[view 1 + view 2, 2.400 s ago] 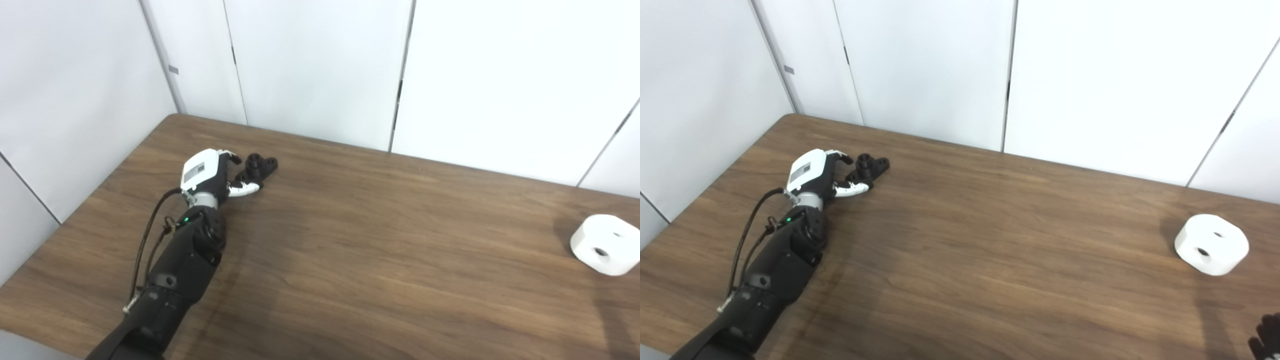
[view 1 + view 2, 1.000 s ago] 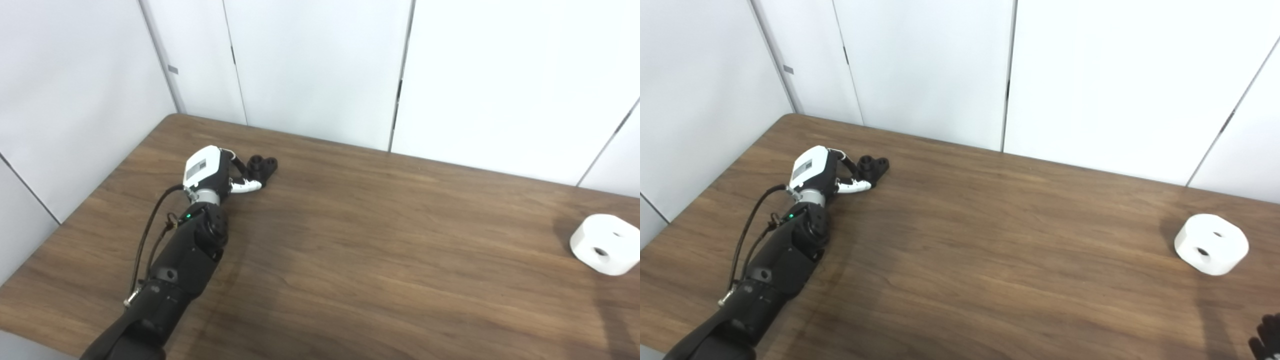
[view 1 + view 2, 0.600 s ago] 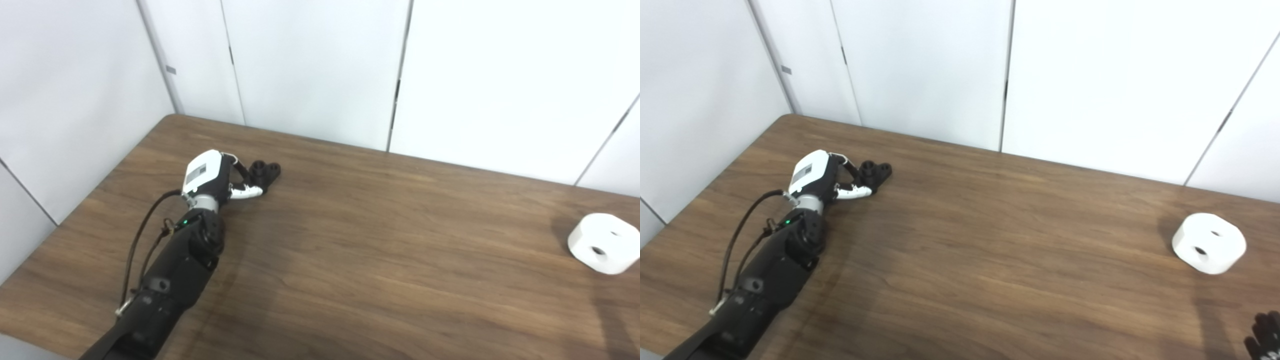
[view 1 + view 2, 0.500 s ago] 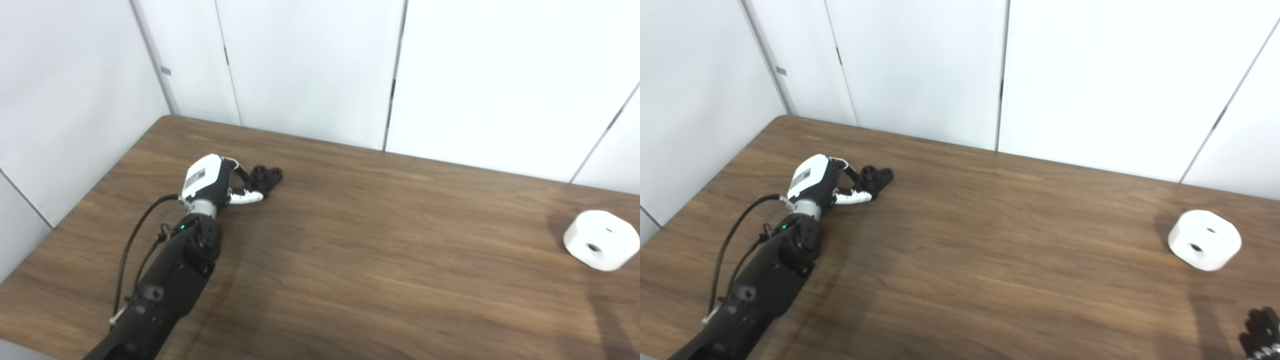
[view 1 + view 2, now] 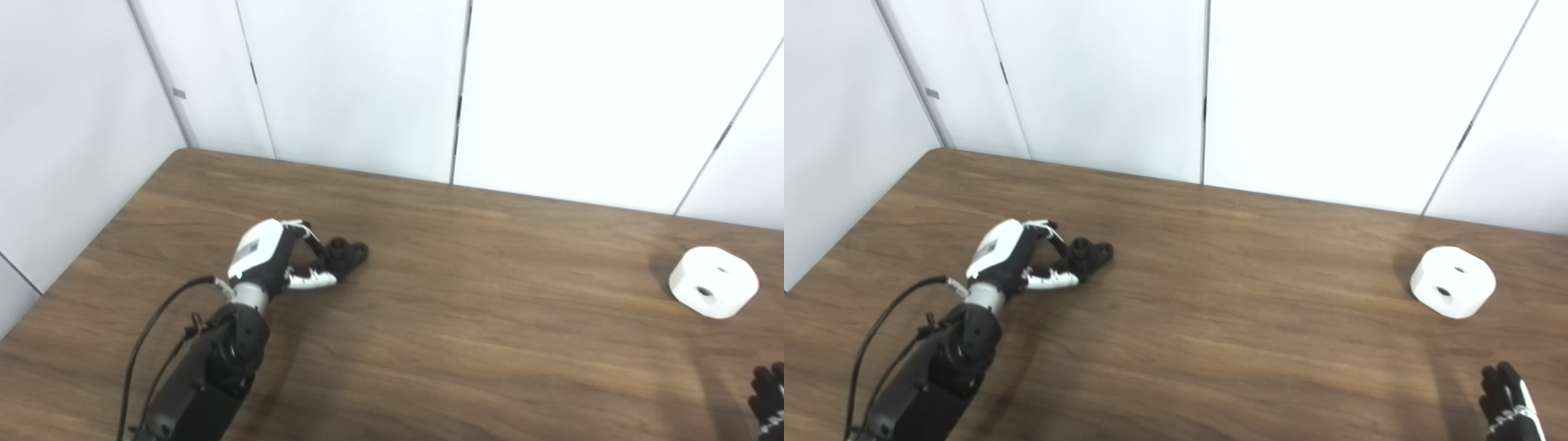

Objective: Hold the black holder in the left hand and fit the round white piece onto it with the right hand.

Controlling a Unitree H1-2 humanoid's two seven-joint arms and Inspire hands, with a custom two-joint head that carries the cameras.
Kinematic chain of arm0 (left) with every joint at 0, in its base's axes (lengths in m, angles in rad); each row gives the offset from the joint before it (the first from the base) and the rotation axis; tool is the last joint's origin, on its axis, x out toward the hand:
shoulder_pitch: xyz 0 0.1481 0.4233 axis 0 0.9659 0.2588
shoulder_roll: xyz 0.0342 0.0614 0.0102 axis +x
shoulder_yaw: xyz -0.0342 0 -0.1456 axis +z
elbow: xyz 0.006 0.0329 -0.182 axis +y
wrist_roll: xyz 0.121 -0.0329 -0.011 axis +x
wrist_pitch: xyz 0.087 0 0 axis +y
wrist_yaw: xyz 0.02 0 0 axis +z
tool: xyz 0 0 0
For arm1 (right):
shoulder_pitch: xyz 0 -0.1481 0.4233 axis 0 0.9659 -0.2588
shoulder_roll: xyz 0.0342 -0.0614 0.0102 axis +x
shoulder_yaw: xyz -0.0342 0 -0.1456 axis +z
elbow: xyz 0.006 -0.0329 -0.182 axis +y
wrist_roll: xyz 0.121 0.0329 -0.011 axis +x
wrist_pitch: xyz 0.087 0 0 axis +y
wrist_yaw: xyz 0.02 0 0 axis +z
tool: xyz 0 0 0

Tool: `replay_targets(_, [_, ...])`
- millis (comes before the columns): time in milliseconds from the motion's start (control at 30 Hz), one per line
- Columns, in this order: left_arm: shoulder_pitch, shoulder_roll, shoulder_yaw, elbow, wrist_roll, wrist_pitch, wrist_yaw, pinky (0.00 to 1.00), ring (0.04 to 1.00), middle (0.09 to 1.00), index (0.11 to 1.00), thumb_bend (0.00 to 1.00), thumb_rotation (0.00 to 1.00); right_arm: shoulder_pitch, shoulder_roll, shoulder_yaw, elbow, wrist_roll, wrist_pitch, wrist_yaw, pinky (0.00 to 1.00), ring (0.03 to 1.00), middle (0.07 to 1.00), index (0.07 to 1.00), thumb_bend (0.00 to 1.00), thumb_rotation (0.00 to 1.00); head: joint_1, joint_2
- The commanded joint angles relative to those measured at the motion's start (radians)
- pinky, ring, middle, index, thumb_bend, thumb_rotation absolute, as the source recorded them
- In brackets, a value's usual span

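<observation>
Left hand curled its fingers around the small black plastic holder at nine o'clock on the brown wooden surface. Right hand, fingers spread and empty, waited at five o'clock, near the round white piece but apart from it; fitting remained undone.

dark wood-grain table pushed into a corner, plain white wall panels with thin dark seams behind and on the left, even light.
</observation>
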Motion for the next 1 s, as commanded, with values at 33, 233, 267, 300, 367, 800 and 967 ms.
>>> replay_targets(33, [0.024,-0.006,-0.037,-0.054,-0.002,-0.026,-0.044,0.85,0.933,0.875,0.494,0.5,0.05,0.034,0.047,0.039,0.027,-0.016,0.049,-0.008,1.0,0.968,0.945,0.946,0.54,0.98,-0.026,0.018])
replay_targets(233, [0.094,-0.027,-0.091,-0.125,0.008,-0.095,-0.047,0.86,0.922,0.862,0.492,0.5,0.05,0.037,0.054,0.045,0.006,-0.036,0.064,-0.015,1.0,0.962,0.946,0.944,0.55,0.95,-0.077,0.054])
replay_targets(267, [0.105,-0.03,-0.099,-0.136,0.013,-0.101,-0.051,0.86,0.921,0.861,0.492,0.5,0.05,0.037,0.054,0.046,0.003,-0.038,0.064,-0.015,1.0,0.961,0.945,0.946,0.55,0.95,-0.081,0.056])
replay_targets(300, [0.118,-0.033,-0.108,-0.15,0.016,-0.109,-0.058,0.86,0.92,0.861,0.492,0.5,0.05,0.038,0.054,0.048,-0.002,-0.043,0.064,-0.014,1.0,0.961,0.944,0.947,0.54,0.95,-0.091,0.066])
replay_targets(367, [0.143,-0.04,-0.128,-0.179,0.026,-0.116,-0.074,0.86,0.928,0.865,0.492,0.5,0.05,0.04,0.053,0.05,-0.011,-0.053,0.067,-0.015,1.0,0.959,0.944,0.953,0.54,0.96,-0.095,0.07])
replay_targets(800, [0.28,-0.032,-0.215,-0.351,0.003,-0.177,-0.227,0.92,0.952,0.886,0.492,0.5,0.05,0.057,0.05,0.066,-0.104,-0.07,0.14,-0.03,1.0,0.971,0.955,0.964,0.5,0.96,-0.146,0.155])
replay_targets(967, [0.312,-0.03,-0.231,-0.343,-0.01,-0.217,-0.254,0.93,0.954,0.886,0.492,0.5,0.04,0.06,0.046,0.072,-0.132,-0.082,0.161,-0.035,1.0,0.985,0.957,0.97,0.51,0.97,-0.156,0.177])
